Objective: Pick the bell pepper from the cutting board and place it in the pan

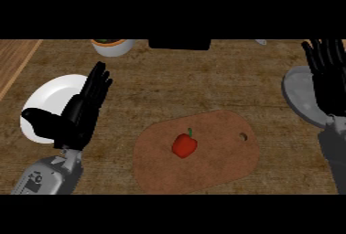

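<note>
My right hand (327,73) sits at the right edge, fingers straight and upward, holding nothing, over the grey pan (299,93), whose smooth dull metal shows beside and below it. My left hand (84,107) is likewise open and empty, fingers extended over a glossy white plate (51,91). The bell pepper (184,145) lies untouched near the middle of the cutting board (216,169), a small red, shiny, rounded thing with a short green stem pointing up-view. The board is a flat brown slab with rounded corners and a hanging hole toward its right end, on a mottled brown counter (202,77). I judge the right hand better suited: bring it down over the pepper, wrap around its body rather than the stem, lift clear, then carry it right to the pan.
</note>
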### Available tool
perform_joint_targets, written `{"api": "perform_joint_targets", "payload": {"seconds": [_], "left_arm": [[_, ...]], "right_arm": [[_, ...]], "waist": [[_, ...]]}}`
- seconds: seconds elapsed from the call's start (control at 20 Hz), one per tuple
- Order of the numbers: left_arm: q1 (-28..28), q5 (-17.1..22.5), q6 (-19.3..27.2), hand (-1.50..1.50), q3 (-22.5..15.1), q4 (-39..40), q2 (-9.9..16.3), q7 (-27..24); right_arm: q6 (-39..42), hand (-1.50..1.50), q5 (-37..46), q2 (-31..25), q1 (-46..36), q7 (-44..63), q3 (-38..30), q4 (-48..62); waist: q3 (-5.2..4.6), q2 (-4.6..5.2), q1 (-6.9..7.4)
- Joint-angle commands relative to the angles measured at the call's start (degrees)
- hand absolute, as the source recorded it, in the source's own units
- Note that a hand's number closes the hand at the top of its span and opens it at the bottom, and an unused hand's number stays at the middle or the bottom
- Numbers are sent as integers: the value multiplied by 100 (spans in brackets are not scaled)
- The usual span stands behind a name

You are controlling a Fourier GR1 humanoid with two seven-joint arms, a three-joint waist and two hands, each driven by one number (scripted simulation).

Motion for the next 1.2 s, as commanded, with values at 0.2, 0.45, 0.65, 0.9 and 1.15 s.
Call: {"api": "perform_joint_targets", "payload": {"seconds": [0.2, 0.45, 0.65, 0.9, 1.15], "left_arm": [[1067, -281, -405, 0, -26, -34, 5, -1459], [1142, -216, -412, 0, -143, 293, -157, -1488], [1346, -321, -391, 0, -321, 224, -298, -1627], [946, -223, -692, 0, -3, 766, -250, -1840], [1073, -506, -485, 0, -317, 416, -453, -1722]], "right_arm": [[-1345, 150, 1358, 1229, 460, 56, 1485, -1274], [-2908, -150, 2806, 1320, 2020, 482, 1975, -1327], [-3185, -150, 4065, 1115, 3150, 850, 3233, -2318], [-2848, -150, 5546, 569, 3048, 2501, 3436, -2957], [-1394, -150, 5937, 387, 2483, 4098, 3464, -3368]], "waist": [[139, 129, -190], [121, 85, -480], [126, 83, -414], [128, 150, -295], [137, 148, -212]]}}
